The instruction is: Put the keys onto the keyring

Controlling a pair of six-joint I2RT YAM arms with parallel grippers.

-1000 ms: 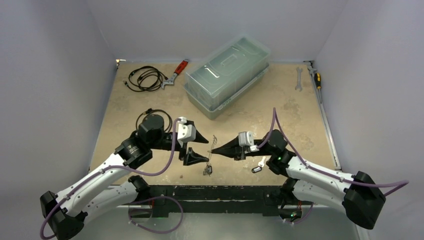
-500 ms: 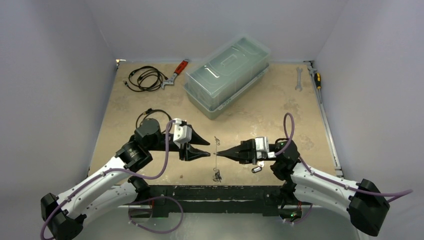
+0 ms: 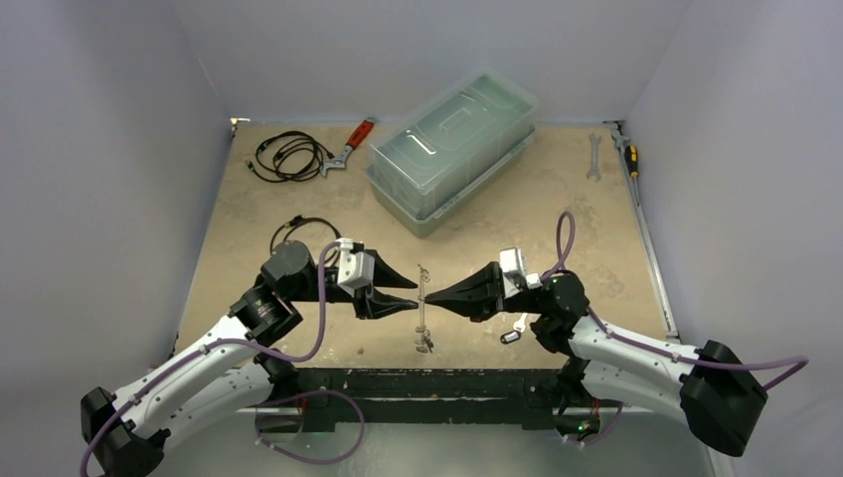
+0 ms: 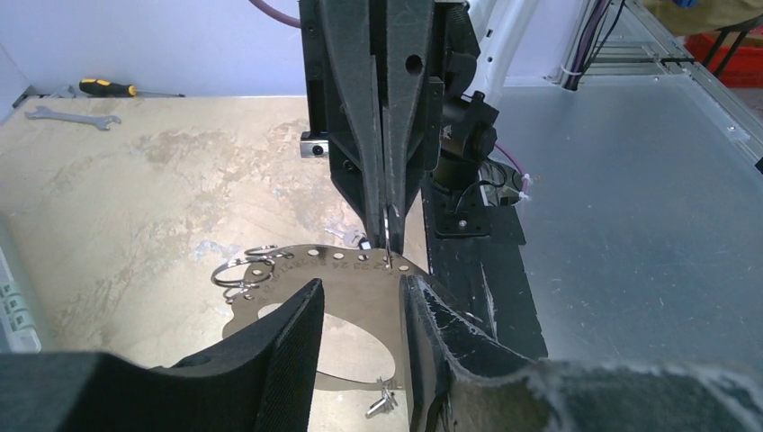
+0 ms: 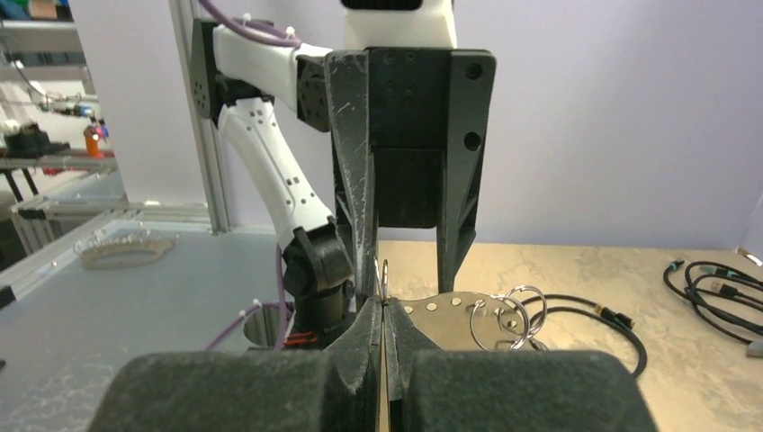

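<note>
Your right jaws are pinched shut on the thin pale oval metal keyring, held on edge above the sandy bench, with your left jaws part open just to the left of it; one small silver key looks hung already, while other tagged silver keys wait on the bench.

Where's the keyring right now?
In the top view, the keyring is near the front middle of the table, pinched upright by the shut jaws of the right gripper, with the open jaws of the left gripper just to its left.
</note>
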